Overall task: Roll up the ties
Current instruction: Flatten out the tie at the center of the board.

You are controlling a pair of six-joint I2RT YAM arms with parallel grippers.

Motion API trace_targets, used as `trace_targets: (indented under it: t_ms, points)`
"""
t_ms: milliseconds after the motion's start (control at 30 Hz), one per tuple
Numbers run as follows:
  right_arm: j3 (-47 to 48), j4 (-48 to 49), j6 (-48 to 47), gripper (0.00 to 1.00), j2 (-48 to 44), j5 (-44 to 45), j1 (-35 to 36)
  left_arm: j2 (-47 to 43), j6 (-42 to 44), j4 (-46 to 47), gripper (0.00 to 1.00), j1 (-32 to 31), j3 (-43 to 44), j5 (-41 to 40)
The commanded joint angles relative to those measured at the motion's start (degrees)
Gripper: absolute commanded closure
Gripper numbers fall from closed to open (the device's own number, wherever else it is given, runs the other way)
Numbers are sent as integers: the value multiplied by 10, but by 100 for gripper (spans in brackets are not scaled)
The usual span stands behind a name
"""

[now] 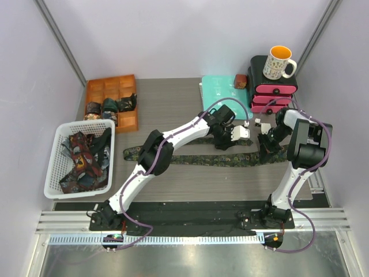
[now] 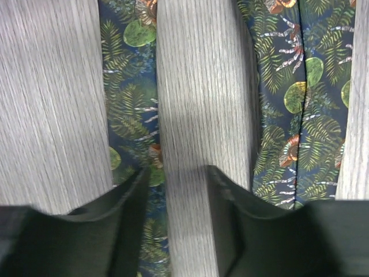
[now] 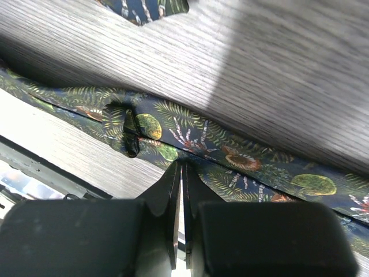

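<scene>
Now: you are at the start of a roll. One tie (image 1: 190,160) lies stretched across the desk (image 1: 173,184) in two strips, one narrow and one wide, with bare wood between them.
Left gripper (image 2: 176,190): its fingers stand apart, low over the bare wood. One finger (image 2: 130,202) overlaps the narrow strip (image 2: 132,115), and part of that strip sits between them, beside bare desk.
Right gripper (image 3: 181,173): its fingers are pressed together, tips down at the near edge of the tie. You cannot tell whether fabric is pinched or only pinned.
Loop (image 3: 130,135): the tie's small sewn-on keeper loop sits on the strip just beside the right gripper. The roll will likely turn lumpy there.
Left's aim: shift sideways until both fingers straddle one strip, then close on cloth, not wood.
Right's job: it probably serves best as an anchor, holding the strip flat and lightly taut while the left turns.
Rolling: keep each turn square to the strip's edges. This cloth looks slippery, so a slack turn may slide out sideways.
Destination: the orange tray (image 1: 109,89) at the far left holds small rolls (image 1: 109,107).
Waiting: the basket (image 1: 86,123) beside it holds loose ties (image 1: 83,158).
</scene>
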Motion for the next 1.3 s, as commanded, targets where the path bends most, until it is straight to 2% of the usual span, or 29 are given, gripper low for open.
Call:
trace_targets:
  t_ms: [0, 133, 333, 433, 533, 700, 833, 900, 1000, 1133, 1267]
  points:
    - [21, -3, 17, 90, -34, -33, -5, -4, -64, -21, 50, 8, 30, -10]
    - [44, -10, 22, 90, -34, -56, -7, 21, -92, -30, 46, 10, 56, -39]
    - [60, -19, 30, 90, -30, -88, -7, 18, -127, 15, 46, 26, 47, -58]
    - [67, -19, 40, 90, -24, -95, -7, 48, -126, -27, 47, 30, 91, -62]
    - [75, -18, 42, 90, -20, -95, -7, 62, -107, -88, 53, 30, 110, -52]
    - [89, -19, 46, 90, -19, -90, -7, 13, -80, -144, 68, 37, 10, -54]
    - [90, -21, 44, 90, -17, -88, -7, -63, -65, -123, 71, 43, -151, -48]
    - [90, -21, 46, 89, -13, -92, -7, -103, -66, -100, 71, 44, -187, -51]
    - [92, -21, 52, 89, -4, -99, -7, -118, -77, -82, 69, 47, -185, -52]
    - [106, -26, 56, 88, 3, -106, -7, -122, -82, -76, 67, 53, -126, -40]
    - [109, -29, 56, 88, 2, -106, -7, -146, -54, -38, 64, 50, -144, -22]
